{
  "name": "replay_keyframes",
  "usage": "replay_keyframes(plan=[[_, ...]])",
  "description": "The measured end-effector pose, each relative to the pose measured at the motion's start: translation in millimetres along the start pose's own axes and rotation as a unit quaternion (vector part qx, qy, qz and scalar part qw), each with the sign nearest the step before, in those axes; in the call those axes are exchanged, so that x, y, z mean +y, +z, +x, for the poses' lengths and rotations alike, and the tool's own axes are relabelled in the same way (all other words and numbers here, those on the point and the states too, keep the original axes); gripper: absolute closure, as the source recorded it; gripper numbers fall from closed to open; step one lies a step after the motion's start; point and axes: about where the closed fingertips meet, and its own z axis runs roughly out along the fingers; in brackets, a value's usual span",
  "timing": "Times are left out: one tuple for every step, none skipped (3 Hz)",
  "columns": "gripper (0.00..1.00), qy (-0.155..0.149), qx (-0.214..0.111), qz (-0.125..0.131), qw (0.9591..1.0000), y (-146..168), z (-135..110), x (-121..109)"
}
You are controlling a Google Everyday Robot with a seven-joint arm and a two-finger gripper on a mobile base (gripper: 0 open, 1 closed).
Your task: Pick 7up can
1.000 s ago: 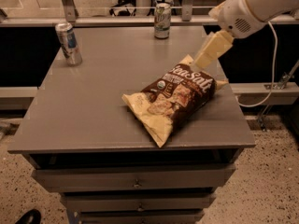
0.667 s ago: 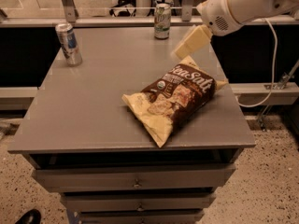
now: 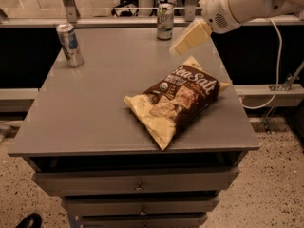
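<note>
The 7up can (image 3: 165, 21), pale green and white with a silver top, stands upright at the back edge of the grey table (image 3: 95, 103), right of centre. My gripper (image 3: 179, 45) hangs above the table on the white arm (image 3: 237, 4) that comes in from the upper right. Its pale fingers point down and left. It is to the right of the can and a little nearer the camera, apart from it. It holds nothing that I can see.
A silver can with a blue label (image 3: 70, 44) stands at the table's back left. A brown and cream chip bag (image 3: 175, 101) lies at the middle right, just below the gripper. Drawers (image 3: 137, 182) sit under the tabletop. A cable (image 3: 278, 65) hangs at the right.
The arm and gripper have moved left and toward the back of the table, closer to the 7up can. The cans and the bag have not moved.
</note>
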Motion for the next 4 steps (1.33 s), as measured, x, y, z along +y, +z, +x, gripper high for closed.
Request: replay_keyframes(plan=[[0.00, 0.010, -0.013, 0.011, 0.9998, 10.0, 0.0, -6.4], [0.00, 0.054, -0.055, 0.046, 0.9959, 52.0, 3.7, -34.6], [0.00, 0.108, -0.092, 0.077, 0.9869, 100.7, 10.7, -67.4], [0.00, 0.138, -0.108, 0.095, 0.9799, 141.0, 15.6, -92.3]])
